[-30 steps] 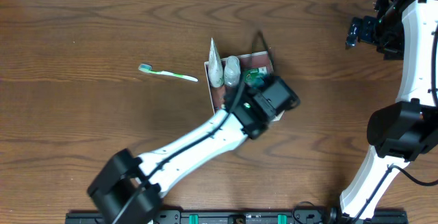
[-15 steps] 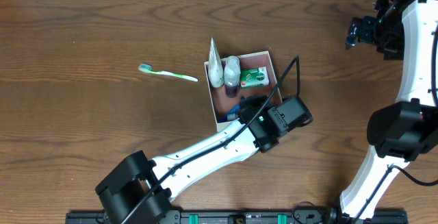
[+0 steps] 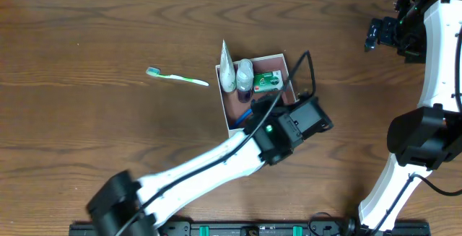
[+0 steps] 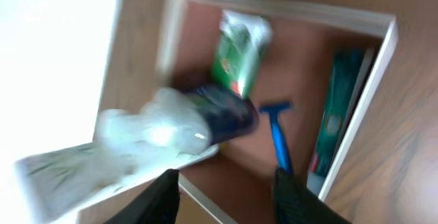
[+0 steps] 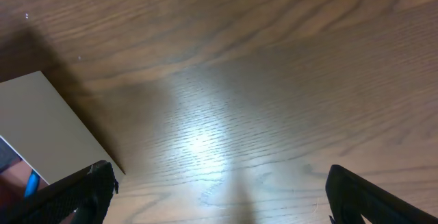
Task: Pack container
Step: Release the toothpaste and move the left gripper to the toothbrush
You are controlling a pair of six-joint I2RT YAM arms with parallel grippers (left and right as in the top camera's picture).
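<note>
The container [image 3: 224, 99] is a shallow white-walled box with a reddish-brown floor at mid-table. In it lie a white tube [image 3: 227, 68], a dark blue bottle with a clear cap [image 3: 245, 76], a green-and-white carton [image 3: 268, 82] and a blue razor [image 3: 245, 112]. My left gripper [image 3: 254, 116] hovers over the container's front edge, open and empty. In the left wrist view, the jaws [image 4: 229, 200] frame the container's wall [image 4: 274, 7], the carton [image 4: 239, 51], the razor [image 4: 277, 132], the bottle [image 4: 217, 114], the tube [image 4: 82, 169] and a teal packet [image 4: 338, 114]. My right gripper [image 3: 378, 32] is far right, open and empty [image 5: 219, 196].
A green-and-white toothbrush [image 3: 177, 78] lies on the wooden table left of the container. The left arm crosses the table from the front edge up to the container. A pale flat panel [image 5: 48, 121] shows at the left of the right wrist view.
My left gripper has drawn back from over the container toward its front right, uncovering the carton lying inside. The right arm has not moved.
</note>
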